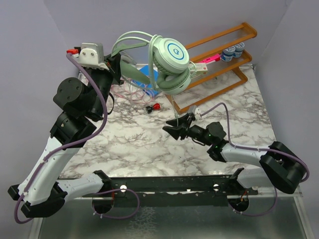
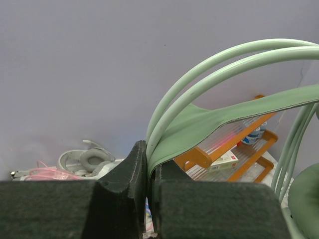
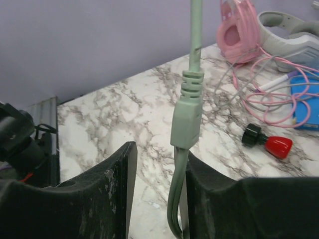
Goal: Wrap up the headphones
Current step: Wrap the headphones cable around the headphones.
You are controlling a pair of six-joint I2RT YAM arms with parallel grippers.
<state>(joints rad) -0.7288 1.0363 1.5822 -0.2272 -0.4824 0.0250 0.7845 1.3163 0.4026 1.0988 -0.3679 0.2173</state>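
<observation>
The left gripper point(image 1: 115, 63) is raised high over the back of the surface point(image 1: 149, 144). It is clenched on the mint headphones point(image 1: 172, 62) at the flat band under the two thin arches. In the left wrist view the two dark fingers point(image 2: 124, 194) press together with this green band between them. The cups hang in the air to the right of the gripper, above the near end of the wooden rack point(image 1: 219, 55), and one cup shows its round outer face to the top camera.

The right gripper point(image 1: 172, 128) is low over the middle of the surface. Its jaws stand apart. The mint cable with its plug point(image 3: 188, 114) comes down from above and passes between them, close against one finger, and a gap stays free on the other side, so it is not pinched. Below the plug the cable bends into a small loop.

The pink headphones point(image 3: 234, 30) and the grey headphones point(image 3: 289, 30) lie together at the back of the surface, near the wall. The pink cable point(image 3: 269, 94) lies in loose loops in front of them and partly over a blue flat thing point(image 3: 306, 112). A small red-and-black object point(image 3: 269, 142) lies on the marble just beside these loops.
</observation>
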